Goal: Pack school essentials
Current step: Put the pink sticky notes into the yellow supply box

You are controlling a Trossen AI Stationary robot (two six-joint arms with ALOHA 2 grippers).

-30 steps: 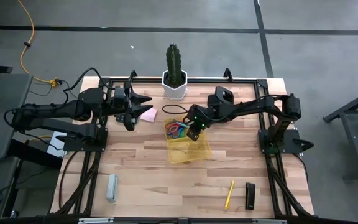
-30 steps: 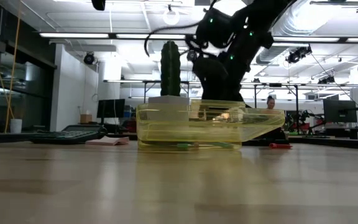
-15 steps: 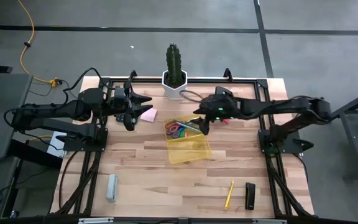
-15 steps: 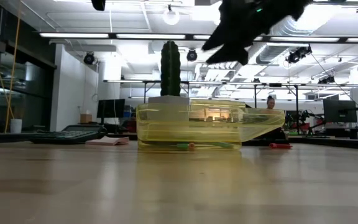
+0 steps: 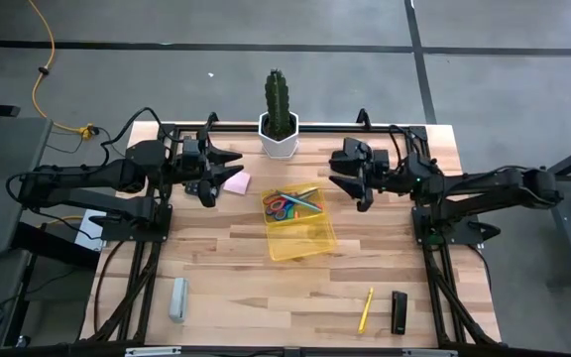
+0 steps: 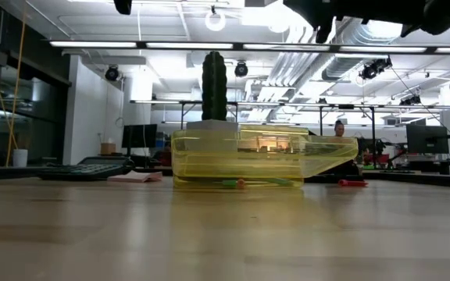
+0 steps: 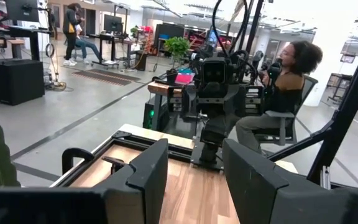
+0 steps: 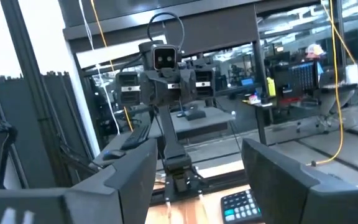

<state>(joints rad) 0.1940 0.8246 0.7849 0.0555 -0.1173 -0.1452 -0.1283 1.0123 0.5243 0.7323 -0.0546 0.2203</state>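
Scissors [image 5: 284,206] lie half-hidden in the yellow bin [image 5: 305,241]; both grippers' fingers spread, empty.

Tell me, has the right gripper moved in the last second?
Yes. In the high view the right gripper has pulled back from over the yellow bin toward the table's right side; its jaws stand open and empty.

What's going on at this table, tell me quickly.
A two-armed robot is packing school supplies into a yellow bin mid-table. Scissors and a pen or two already lie in it. The right gripper hangs open and empty to the right of the bin. The left gripper waits open beside the pink sticky-note pad. A yellow pencil lies on the table near the front edge, not yet packed.
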